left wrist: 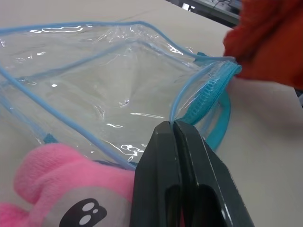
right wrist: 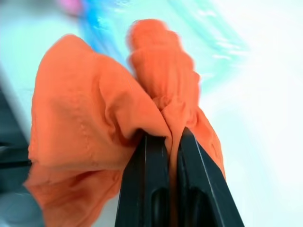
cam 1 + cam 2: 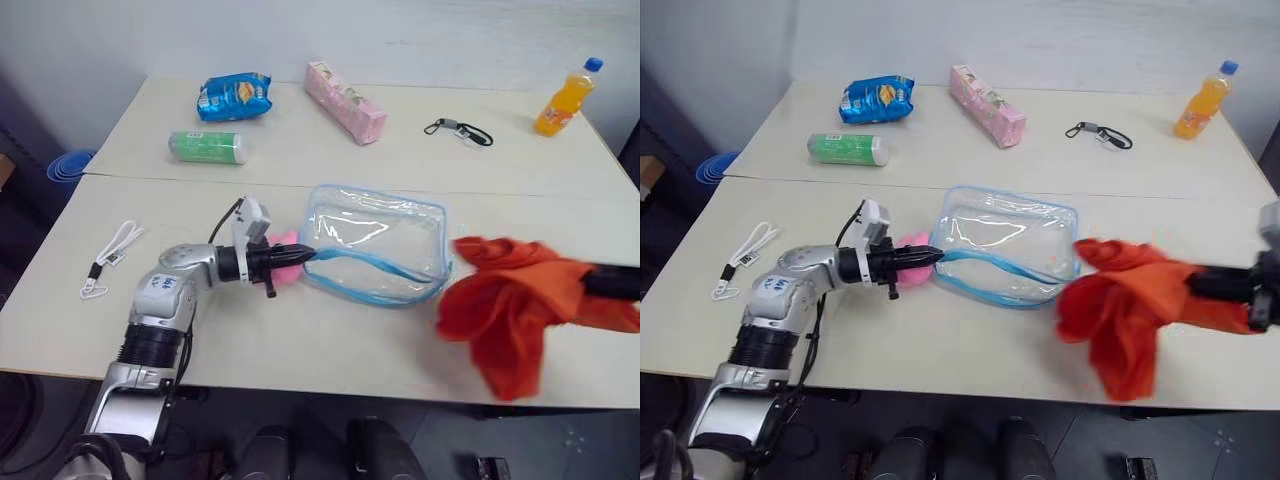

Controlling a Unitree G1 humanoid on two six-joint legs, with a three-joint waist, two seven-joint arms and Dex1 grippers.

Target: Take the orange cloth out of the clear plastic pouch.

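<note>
Essentially complete: on the pale table (image 3: 330, 330), the orange cloth (image 3: 510, 300) hangs in the air off to the right of the clear plastic pouch (image 3: 375, 240), wholly outside it and bunched in folds, its lower folds dangling over the table's near edge. The right tool (image 2: 171, 137) is clenched on a gathered fold of the cloth, as the right wrist view shows. The pouch lies flat near the middle of the table, empty as far as its see-through wall shows, its blue-edged mouth gaping toward the near edge. The left tool (image 1: 174, 124) is pinched on the pouch's blue zipper edging, holding it in place, with a pink plush toy (image 1: 61, 179) just beside the fingers. By this judgement what remains is only to set the cloth down and let the pouch go. Smaller items at the far side, namely a blue snack bag (image 3: 234, 97), a pink packet (image 3: 345, 102), a green can (image 3: 207, 147) and an orange drink bottle (image 3: 565, 98), carry printing too small to read; no brand or label can be made out
</note>
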